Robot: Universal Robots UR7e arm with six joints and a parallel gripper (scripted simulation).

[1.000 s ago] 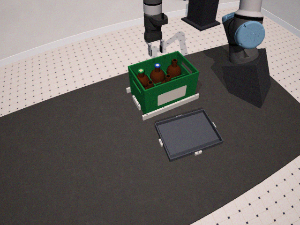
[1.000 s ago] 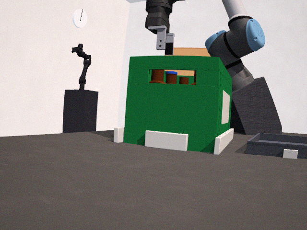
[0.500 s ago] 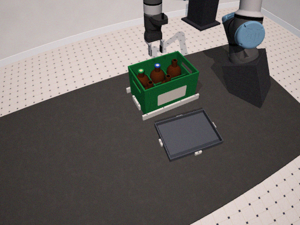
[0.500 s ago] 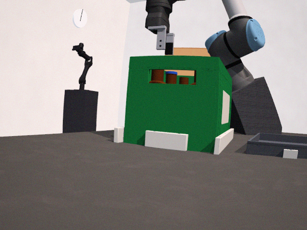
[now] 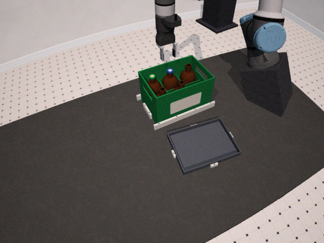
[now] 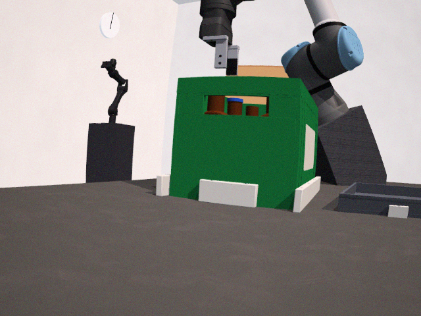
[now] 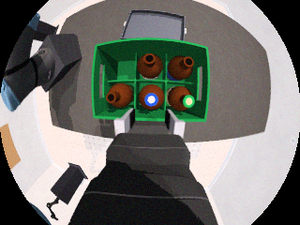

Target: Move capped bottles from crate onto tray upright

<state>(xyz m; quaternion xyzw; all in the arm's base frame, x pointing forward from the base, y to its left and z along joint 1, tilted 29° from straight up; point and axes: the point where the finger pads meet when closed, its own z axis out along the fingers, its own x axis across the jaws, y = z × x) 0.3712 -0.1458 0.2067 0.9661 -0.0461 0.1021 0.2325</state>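
Hanging above the far rim of the green plastic crate (image 5: 183, 100), the dark two-finger gripper (image 5: 167, 53) points straight down with its fingers spread wide apart and nothing between them. In the exterior view its fingertips (image 6: 232, 66) sit just above the crate's top edge, not yet inside it.

The crate stands on the dark grey table top (image 5: 78, 169), hemmed by white locating blocks (image 5: 183, 115) along its near and left sides. Its interior is split into six compartments in two rows, and five brown bottles stand upright in them. In the far row of the top view, the left bottle carries a green cap (image 5: 152, 76), the middle brown bottle carries a blue cap (image 5: 170, 71), and the right bottle (image 5: 188, 74) has an open neck. In the near row two smaller open brown bottles (image 5: 162, 90) (image 5: 181, 84) show their bare mouths; the sixth compartment, at the near right, is empty. The wrist view looks down between the fingers onto the blue-capped bottle (image 7: 150, 97), which lies closest to the gripper's centre line.

The shallow dark grey rectangular tray (image 5: 236, 150) lies flat on the table just near and right of the crate, apart from it, with small white blocks (image 5: 213, 165) at its edges and no bottle on it.
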